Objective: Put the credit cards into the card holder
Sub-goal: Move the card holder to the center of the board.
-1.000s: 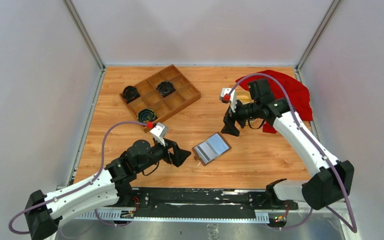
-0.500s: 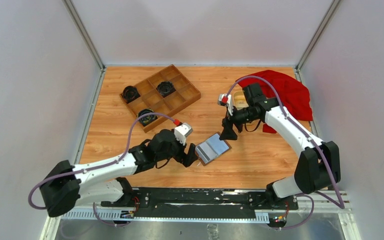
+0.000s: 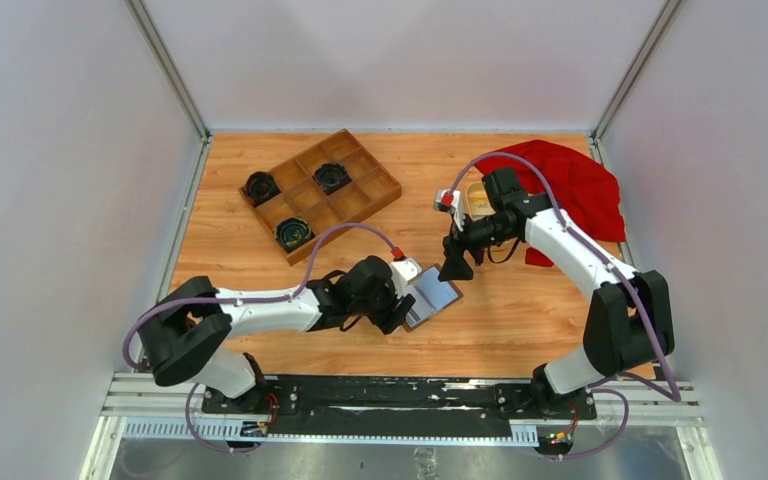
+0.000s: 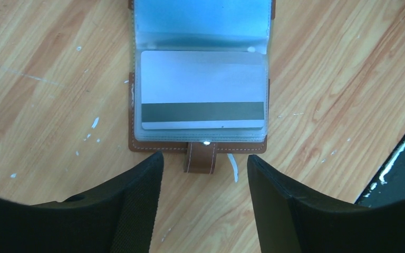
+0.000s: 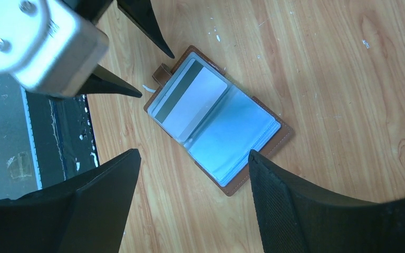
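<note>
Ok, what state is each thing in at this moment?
Holder: open, lying flat, pockets up.
Card: tucked in a clear pocket, stripe showing.
Left gripper: open, at the holder's edge, nothing gripped.
Right gripper: open, empty, above the holder.
Tray: three compartments filled, rest empty.
Cloth: crumpled.

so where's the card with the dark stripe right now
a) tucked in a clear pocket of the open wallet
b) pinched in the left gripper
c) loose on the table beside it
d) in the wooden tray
A: the striped card sits under clear plastic inside the open card holder, on its strap side.
</note>
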You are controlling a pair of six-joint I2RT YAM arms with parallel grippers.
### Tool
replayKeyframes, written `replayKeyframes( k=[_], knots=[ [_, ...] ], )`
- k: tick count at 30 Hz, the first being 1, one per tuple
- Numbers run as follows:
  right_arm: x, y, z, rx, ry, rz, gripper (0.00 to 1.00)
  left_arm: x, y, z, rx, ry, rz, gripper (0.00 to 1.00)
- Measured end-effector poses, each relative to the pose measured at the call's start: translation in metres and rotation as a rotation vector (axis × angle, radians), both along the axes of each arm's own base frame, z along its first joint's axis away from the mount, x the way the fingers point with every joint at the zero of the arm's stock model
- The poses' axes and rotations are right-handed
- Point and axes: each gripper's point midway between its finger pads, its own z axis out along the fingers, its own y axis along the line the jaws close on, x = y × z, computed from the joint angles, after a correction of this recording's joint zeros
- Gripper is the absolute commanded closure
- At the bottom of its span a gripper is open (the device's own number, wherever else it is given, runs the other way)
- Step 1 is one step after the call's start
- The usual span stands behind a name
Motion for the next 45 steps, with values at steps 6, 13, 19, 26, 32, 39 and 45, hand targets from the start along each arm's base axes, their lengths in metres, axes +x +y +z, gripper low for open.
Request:
replayKeyframes(
  k=[6,13,19,26,32,39,45],
  knots=[
    [0.001,-0.001,-0.004,-0.005,0.016,-0.003,0.22,0.0,-0.009,-0.02,0.064,0.017,-0.025,0.5],
    [0.002,-0.002,-0.006,-0.004,0.023,-0.009,0.22,0.008,-0.008,-0.024,0.09,-0.004,0.0,0.64],
    [0.003,-0.003,-0.006,-0.002,0.026,-0.012,0.22,0.01,-0.007,-0.025,0.092,-0.009,0.02,0.86],
    [0.0,0.002,-0.021,0.009,0.114,-0.008,0.27,0.005,0.004,-0.02,0.073,-0.012,0.054,0.91],
    [-0.005,0.005,-0.064,-0.021,0.326,-0.031,0.33,-0.001,0.014,0.001,-0.022,-0.052,0.073,0.92],
    [-0.011,0.007,-0.081,-0.042,0.426,-0.048,0.44,-0.008,0.019,0.006,-0.099,-0.072,0.081,0.93],
    [-0.015,0.018,-0.082,-0.052,0.438,-0.023,0.54,-0.014,0.023,0.004,-0.13,-0.062,0.078,0.94]
  ],
)
